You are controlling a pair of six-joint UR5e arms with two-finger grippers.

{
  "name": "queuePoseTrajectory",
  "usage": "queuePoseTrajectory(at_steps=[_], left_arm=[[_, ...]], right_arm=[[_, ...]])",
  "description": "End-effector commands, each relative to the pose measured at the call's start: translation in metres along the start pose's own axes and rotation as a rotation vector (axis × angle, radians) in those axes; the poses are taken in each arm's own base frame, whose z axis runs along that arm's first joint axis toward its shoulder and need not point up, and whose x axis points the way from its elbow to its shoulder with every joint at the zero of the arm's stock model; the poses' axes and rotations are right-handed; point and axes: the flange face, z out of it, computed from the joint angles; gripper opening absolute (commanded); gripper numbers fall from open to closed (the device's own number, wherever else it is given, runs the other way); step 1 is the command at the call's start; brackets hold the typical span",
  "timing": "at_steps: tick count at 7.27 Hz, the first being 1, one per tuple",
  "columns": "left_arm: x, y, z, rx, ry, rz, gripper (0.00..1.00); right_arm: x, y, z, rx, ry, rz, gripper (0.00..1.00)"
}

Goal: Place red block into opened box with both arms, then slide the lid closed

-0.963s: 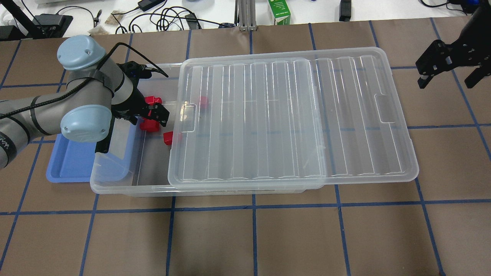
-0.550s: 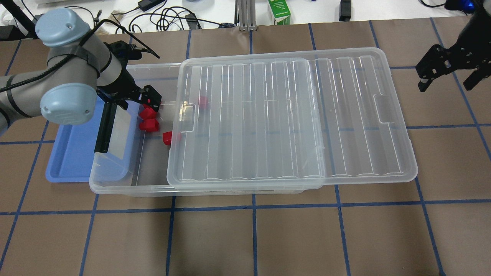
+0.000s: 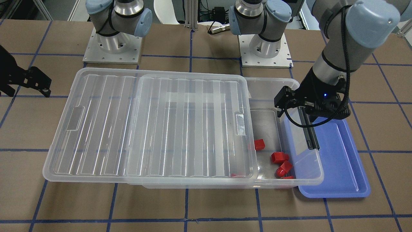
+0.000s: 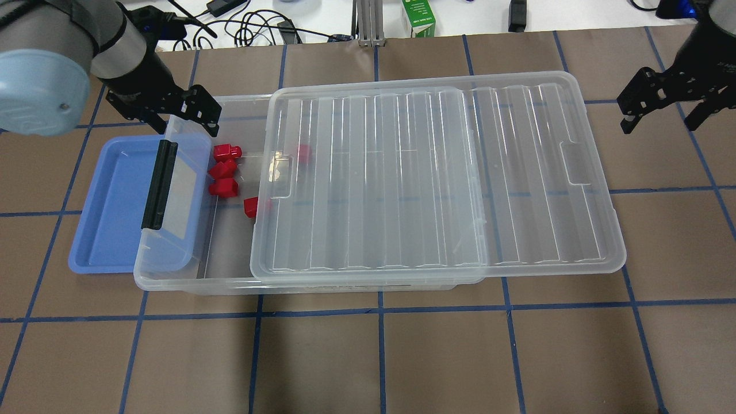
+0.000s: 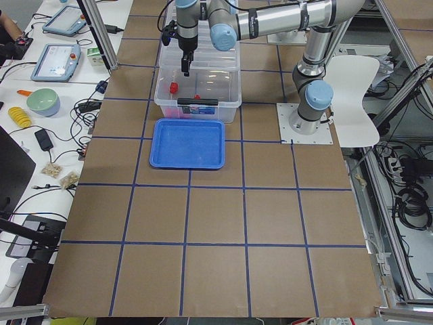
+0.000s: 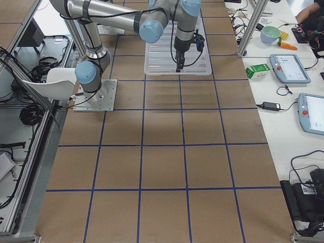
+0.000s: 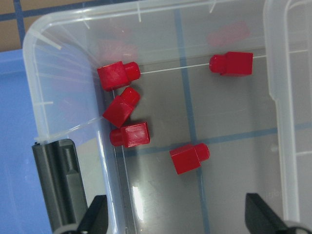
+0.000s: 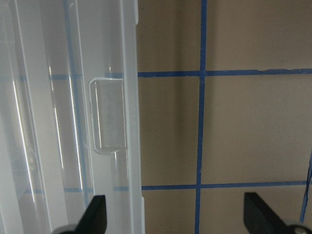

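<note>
Several red blocks lie in the open left end of the clear box (image 4: 195, 284), one red block (image 4: 223, 169) tilted between two others; the left wrist view shows it (image 7: 122, 107) against the box's end wall. One more red block (image 4: 303, 152) sits under the lid (image 4: 437, 172), which rests on the box, shifted toward my right side. My left gripper (image 4: 178, 123) hangs open and empty above the box's far left corner, seen also in the front view (image 3: 305, 111). My right gripper (image 4: 661, 118) is open, raised beyond the lid's right end, near its handle notch (image 8: 107, 117).
A blue tray (image 4: 109, 218) lies partly under the box's left end. The black latch bar (image 4: 160, 184) runs along that end. Cables and a green carton (image 4: 418, 17) lie past the table's far edge.
My left gripper rose and drew back toward the far left. The right gripper shifted slightly.
</note>
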Motion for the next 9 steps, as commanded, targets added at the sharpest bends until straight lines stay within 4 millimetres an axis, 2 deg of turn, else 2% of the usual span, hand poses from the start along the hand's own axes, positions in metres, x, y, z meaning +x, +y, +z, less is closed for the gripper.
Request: queuePoseTrajectory(at_steps=[1, 2, 3, 4, 5, 6, 7, 9], left_arm=[[0.006, 0.023, -0.056, 0.017, -0.036, 0.002, 1.0], [0.009, 0.03, -0.07, 0.042, -0.041, 0.003, 1.0], [0.01, 0.035, -0.075, 0.051, -0.043, 0.003, 1.0], [0.011, 0.037, -0.073, 0.047, -0.042, 0.005, 1.0], [0.007, 0.037, -0.071, 0.043, -0.041, 0.005, 1.0], [0.012, 0.038, -0.068, 0.035, -0.033, 0.012, 1.0], [0.015, 0.035, -0.066, 0.028, -0.036, -0.005, 1.0], [0.023, 0.036, -0.067, 0.019, -0.03, -0.068, 1.0]], right_arm=[[0.018, -0.024, 0.029, -0.009, -0.006, -0.031, 1.0], [0.029, -0.03, 0.038, -0.011, -0.011, -0.054, 1.0], [0.033, -0.033, 0.047, -0.025, -0.021, -0.064, 1.0], [0.035, -0.04, 0.058, -0.021, -0.019, -0.068, 1.0], [0.039, -0.047, 0.078, -0.022, -0.018, -0.09, 1.0], [0.038, -0.051, 0.094, -0.012, -0.013, -0.083, 1.0], [0.035, -0.047, 0.102, -0.021, -0.022, -0.078, 1.0], [0.031, -0.042, 0.101, -0.032, -0.032, -0.069, 1.0]])
